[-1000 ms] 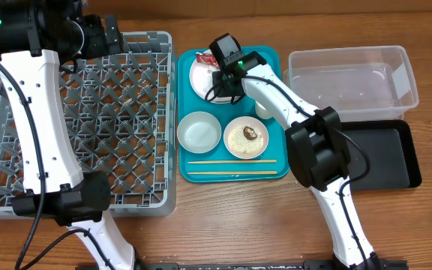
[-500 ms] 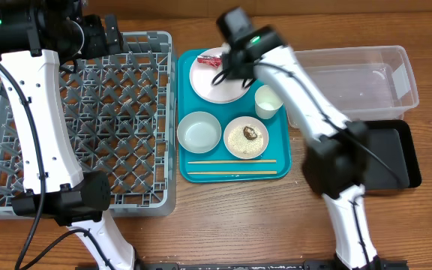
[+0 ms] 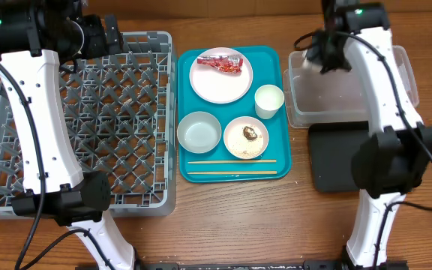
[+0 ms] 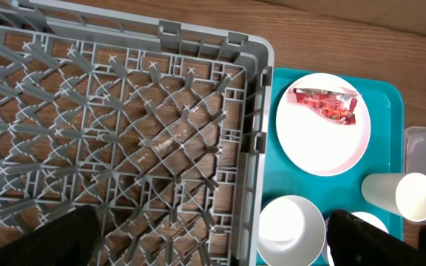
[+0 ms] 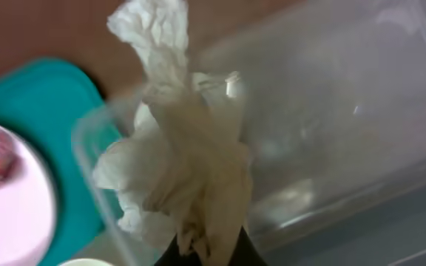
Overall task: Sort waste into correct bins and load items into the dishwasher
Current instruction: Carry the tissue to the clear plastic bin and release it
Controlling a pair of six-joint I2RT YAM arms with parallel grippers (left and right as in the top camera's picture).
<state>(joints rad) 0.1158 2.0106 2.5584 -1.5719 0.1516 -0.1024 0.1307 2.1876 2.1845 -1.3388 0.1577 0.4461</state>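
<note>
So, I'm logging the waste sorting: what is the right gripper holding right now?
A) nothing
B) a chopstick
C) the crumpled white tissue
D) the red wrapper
C: the right gripper is shut on the crumpled white tissue by the clear tub, and the red wrapper lies on the large plate.

Bright even light, soft shadows; motion blur smears the tissue (image 5: 176, 148).
</note>
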